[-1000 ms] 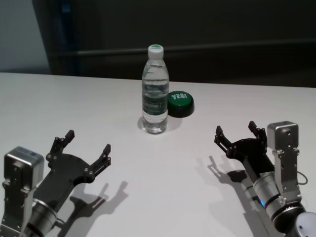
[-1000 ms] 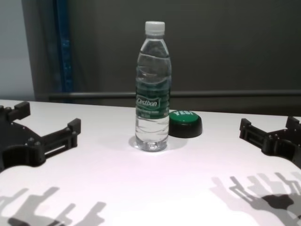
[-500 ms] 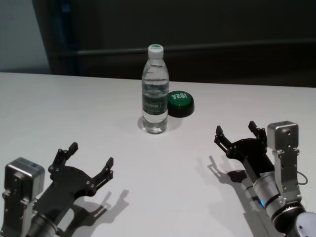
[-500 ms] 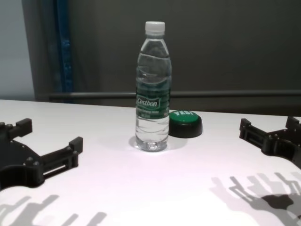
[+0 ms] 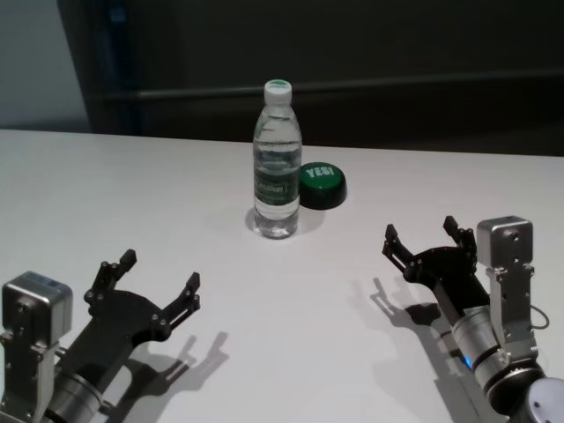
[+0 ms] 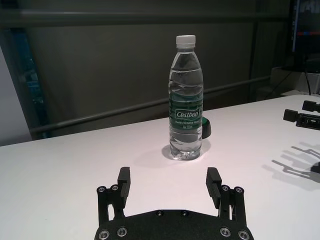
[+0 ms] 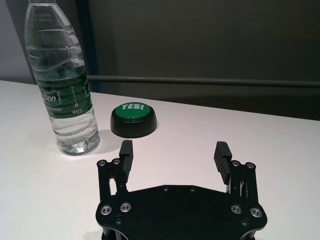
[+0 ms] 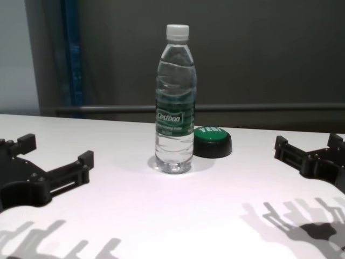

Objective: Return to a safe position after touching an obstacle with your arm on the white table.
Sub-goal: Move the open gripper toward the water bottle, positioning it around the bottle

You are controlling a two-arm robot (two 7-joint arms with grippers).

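One bottle (image 5: 277, 163) on the white surface (image 5: 132, 194), upright, toward the far middle. Clear plastic, white cap, dark green label with white lettering. Clear liquid inside, filled nearly to the neck. Cap is on.

One green button (image 5: 321, 185) on a black base, just beside the bottle on the robot's right and slightly behind it. Top reads "YES!". In the chest view the button's edge sits partly behind the bottle; whether they touch, cannot tell.

Two claws, both empty:
- left claw (image 5: 157, 276): near edge of the surface, left side, fingers spread wide, nothing between them. Pointing roughly toward the bottle, well apart from it. Hovering over the surface, with its shadow cast below it.
- right claw (image 5: 423, 237): near edge, right side, fingers also spread wide, nothing held. Well apart from both bottle and button.

The left wrist view shows the bottle (image 6: 186, 99) straight ahead between the two finger tips' line of sight, with clear surface between claw (image 6: 170, 181) and bottle; the other claw is visible farther off at the edge of that view. The right wrist view shows the bottle (image 7: 62, 80) and the button (image 7: 133, 119) ahead of the right claw (image 7: 174, 152), bottle off to one side, button closer to centre.

Neither arm touches the bottle. The bottle stands between the two claws' positions, farther out on the surface than either.
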